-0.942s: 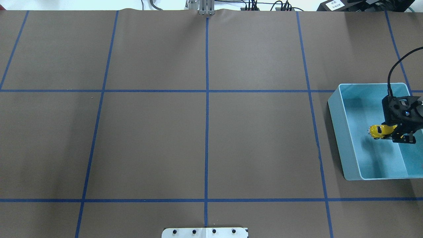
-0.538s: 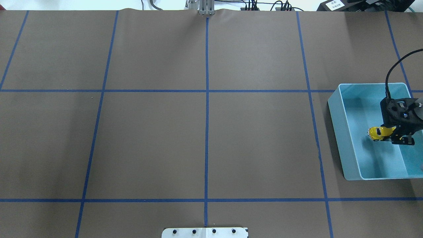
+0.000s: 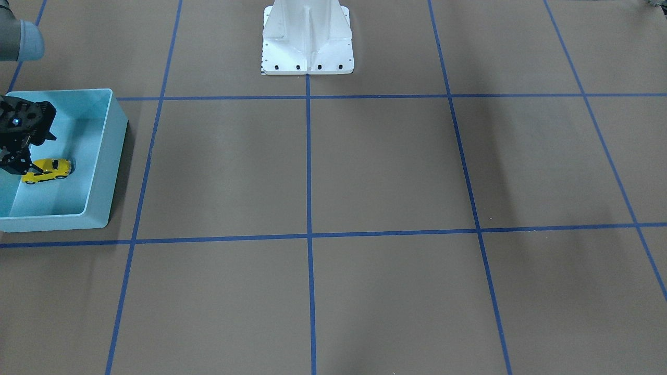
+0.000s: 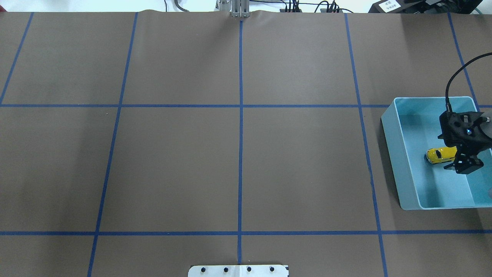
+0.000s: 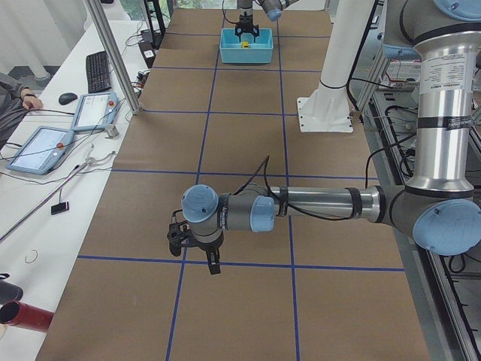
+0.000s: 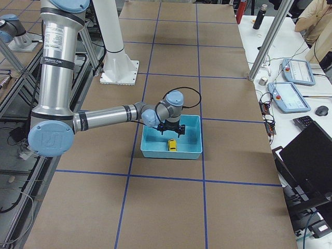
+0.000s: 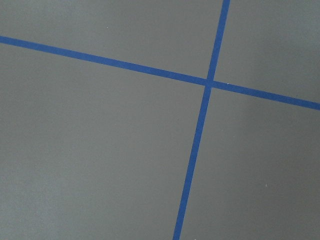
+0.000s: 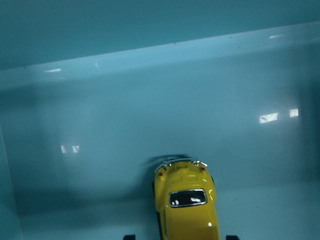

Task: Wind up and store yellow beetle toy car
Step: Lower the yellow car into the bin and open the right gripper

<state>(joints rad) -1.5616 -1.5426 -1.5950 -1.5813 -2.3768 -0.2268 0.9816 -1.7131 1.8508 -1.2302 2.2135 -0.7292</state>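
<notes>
The yellow beetle toy car (image 4: 436, 155) rests on the floor of the light blue bin (image 4: 391, 154) at the table's right side. It also shows in the front-facing view (image 3: 48, 170) and the right wrist view (image 8: 187, 205). My right gripper (image 4: 458, 161) hangs low inside the bin over the car's rear, jaws open, its fingertips (image 8: 129, 237) standing wider than the car and clear of it. My left gripper (image 5: 200, 252) hovers over bare table far from the bin. It shows only in the exterior left view, its jaws open.
The robot's white base (image 3: 307, 41) stands at the table's middle edge. Brown table cover with blue tape grid (image 7: 207, 82). Bin walls (image 3: 107, 166) surround the right gripper. Operator consoles (image 5: 45, 147) lie on a side desk.
The right gripper opened low in the bin. The car went from held above the floor to resting on it.
</notes>
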